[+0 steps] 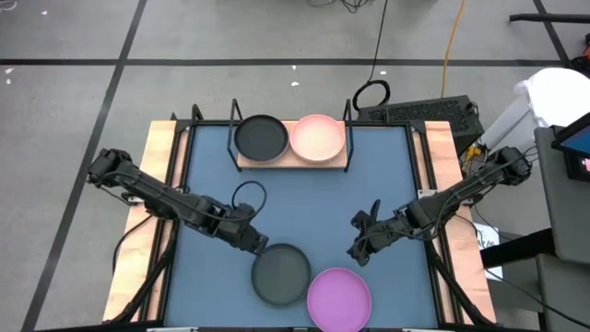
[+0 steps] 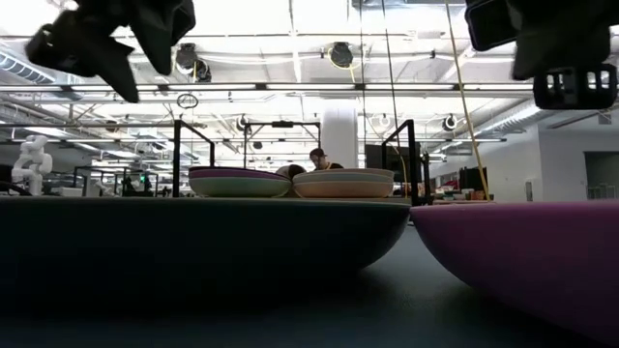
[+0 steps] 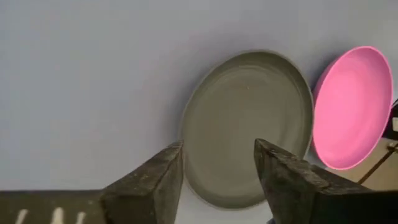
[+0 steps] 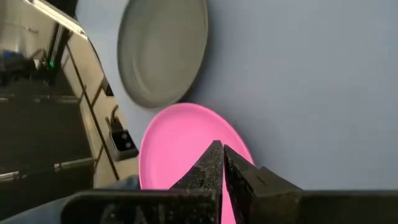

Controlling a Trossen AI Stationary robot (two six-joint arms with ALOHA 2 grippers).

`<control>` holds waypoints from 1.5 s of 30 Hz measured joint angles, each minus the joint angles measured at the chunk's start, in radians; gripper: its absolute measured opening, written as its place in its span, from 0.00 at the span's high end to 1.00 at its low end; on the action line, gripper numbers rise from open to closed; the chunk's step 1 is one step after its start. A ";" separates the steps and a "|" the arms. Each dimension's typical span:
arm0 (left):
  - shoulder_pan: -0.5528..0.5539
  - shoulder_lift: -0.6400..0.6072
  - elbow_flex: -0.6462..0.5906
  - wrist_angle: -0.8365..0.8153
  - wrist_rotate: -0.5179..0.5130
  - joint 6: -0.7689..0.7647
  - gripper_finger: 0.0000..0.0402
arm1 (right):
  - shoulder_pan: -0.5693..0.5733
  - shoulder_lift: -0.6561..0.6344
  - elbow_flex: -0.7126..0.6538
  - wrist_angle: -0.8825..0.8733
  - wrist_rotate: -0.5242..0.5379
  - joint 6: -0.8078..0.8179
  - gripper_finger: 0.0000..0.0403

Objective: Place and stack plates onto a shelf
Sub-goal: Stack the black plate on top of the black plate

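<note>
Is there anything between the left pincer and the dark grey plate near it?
Nothing: the left wrist view shows the open left pincer directly above the dark grey plate.

On my mat, a dark grey plate (image 1: 281,274) touches a purple plate (image 1: 338,296); grey and pink stacks fill the shelf (image 1: 247,162)
</note>
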 joint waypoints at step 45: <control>-0.004 0.341 0.000 0.103 0.082 0.031 0.20 | 0.077 0.000 -0.001 0.012 -0.177 -0.097 0.87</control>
